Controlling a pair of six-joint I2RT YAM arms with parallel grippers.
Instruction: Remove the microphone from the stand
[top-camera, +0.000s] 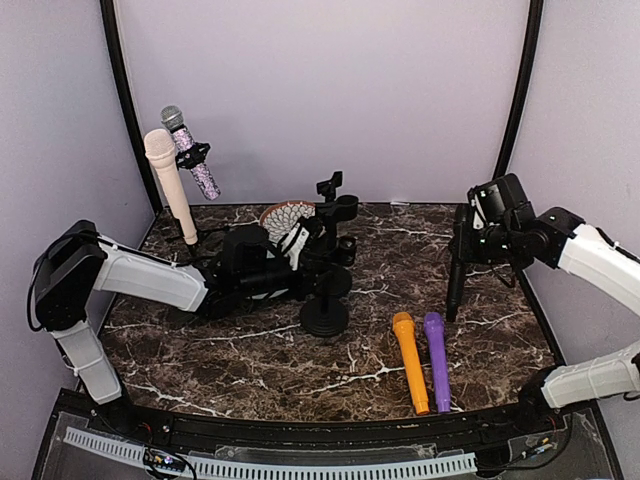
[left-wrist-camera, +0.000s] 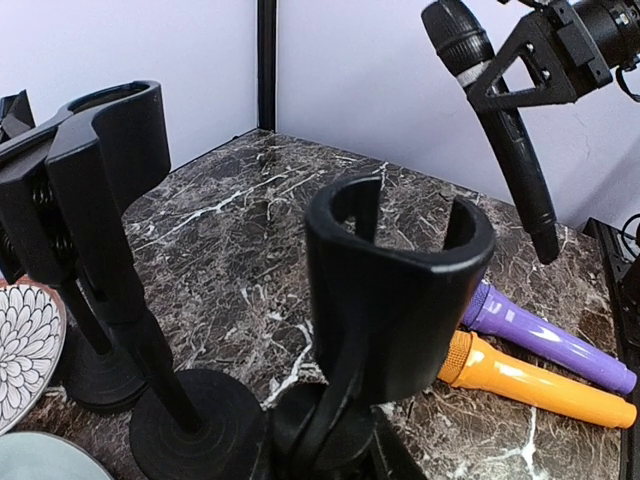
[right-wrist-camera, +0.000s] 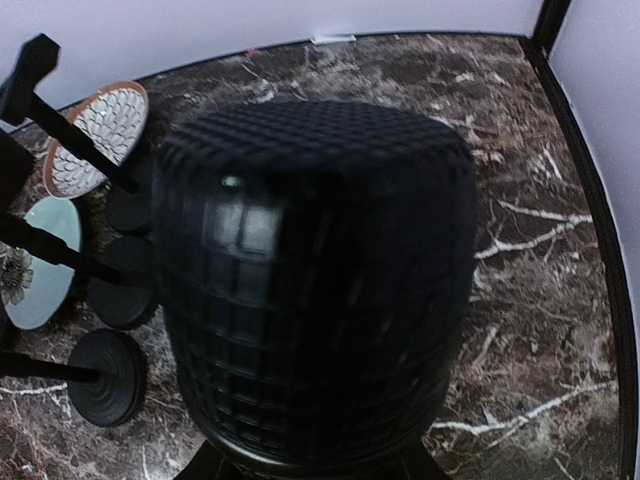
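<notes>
Microphone place: the black handheld microphone with a mesh head (top-camera: 457, 280) hangs tail-down at the right, well apart from the black round-based stand (top-camera: 325, 316), whose cup-shaped clip (left-wrist-camera: 395, 280) is empty
Right jaws: the right gripper (top-camera: 468, 238) is clamped on the handle just under the head
Left jaws: the left gripper (top-camera: 290, 262) seems closed on the stand's stem, its fingers hidden
Handling: likely rigid and head-heavy, and the smooth tapered handle may slip, so hold the upper handle, never the dentable mesh
Look: matte black, with a pale ring below the grille
</notes>
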